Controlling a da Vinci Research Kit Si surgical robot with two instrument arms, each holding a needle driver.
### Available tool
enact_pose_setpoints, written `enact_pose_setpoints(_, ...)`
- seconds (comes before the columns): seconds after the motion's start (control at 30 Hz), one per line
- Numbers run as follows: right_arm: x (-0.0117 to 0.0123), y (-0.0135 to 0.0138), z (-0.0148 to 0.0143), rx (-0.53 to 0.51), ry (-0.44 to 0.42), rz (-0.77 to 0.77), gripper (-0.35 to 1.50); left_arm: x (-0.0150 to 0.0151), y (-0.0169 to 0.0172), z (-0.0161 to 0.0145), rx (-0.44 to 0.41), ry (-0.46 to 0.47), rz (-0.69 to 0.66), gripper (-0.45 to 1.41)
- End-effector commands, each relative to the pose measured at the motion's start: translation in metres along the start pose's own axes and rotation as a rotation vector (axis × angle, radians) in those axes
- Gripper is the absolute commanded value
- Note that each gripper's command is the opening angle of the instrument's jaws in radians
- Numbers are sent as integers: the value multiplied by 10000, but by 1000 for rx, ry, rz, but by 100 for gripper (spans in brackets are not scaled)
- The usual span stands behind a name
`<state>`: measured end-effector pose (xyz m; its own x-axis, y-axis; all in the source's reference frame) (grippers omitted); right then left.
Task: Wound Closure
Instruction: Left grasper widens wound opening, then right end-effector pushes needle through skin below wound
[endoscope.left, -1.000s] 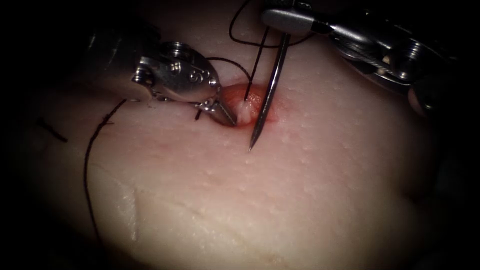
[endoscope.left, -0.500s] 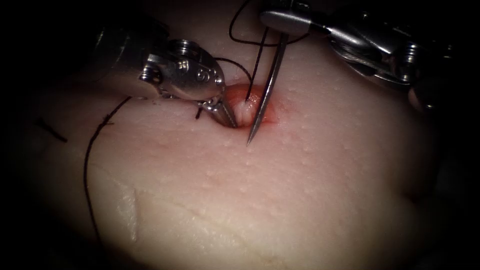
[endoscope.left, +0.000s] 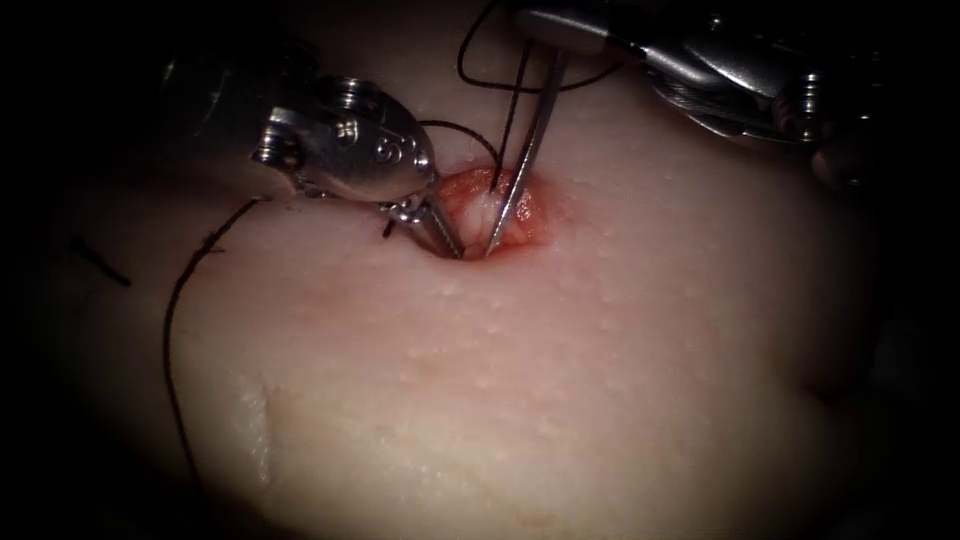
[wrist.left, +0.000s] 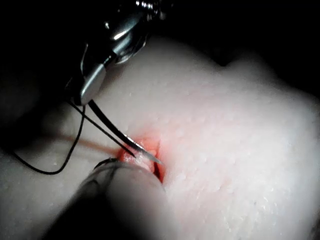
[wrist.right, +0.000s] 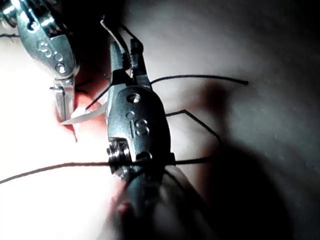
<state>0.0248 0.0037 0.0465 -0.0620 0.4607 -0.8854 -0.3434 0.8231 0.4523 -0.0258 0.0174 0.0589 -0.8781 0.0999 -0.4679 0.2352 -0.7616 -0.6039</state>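
Steel needle (endoscope.left: 520, 160), gripped near swaged end by right hand (endoscope.left: 560, 25), brought tip-first over cut (endoscope.left: 495, 210); entry not confirmed. Left edge of tissue (endoscope.left: 600, 380) clamped by left hand (endoscope.left: 445, 235). Thread (endoscope.left: 175, 330) trails left.

My left tool (endoscope.left: 440, 232) sits at the cut's (endoscope.left: 495, 215) left edge, jaws closed on the tissue (endoscope.left: 600, 400) lip. My right tool (endoscope.left: 560, 25) holds the needle (endoscope.left: 520, 160) near its blunt end, tip down in the wound. Between them, thread (endoscope.left: 510, 110) crosses the gap. Another strand (endoscope.left: 175, 330) lies far left. Below and right of the cut, the tissue lies open.
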Motion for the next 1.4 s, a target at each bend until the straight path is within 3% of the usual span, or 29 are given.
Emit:
enact_pose_setpoints(0.03,-8,-2,7,-1,-2,-16,-35,2,1,9,-3,1,0,-5)
enact_pose_setpoints(0.77,-33,-33,5,19,-54,-158,-35,11,1,-11,59,42,-13,-6)
enact_pose_setpoints(1.4,-28,-13,-1,-9,-82,-196,-35,20,43,11,82,54,-8,-10)
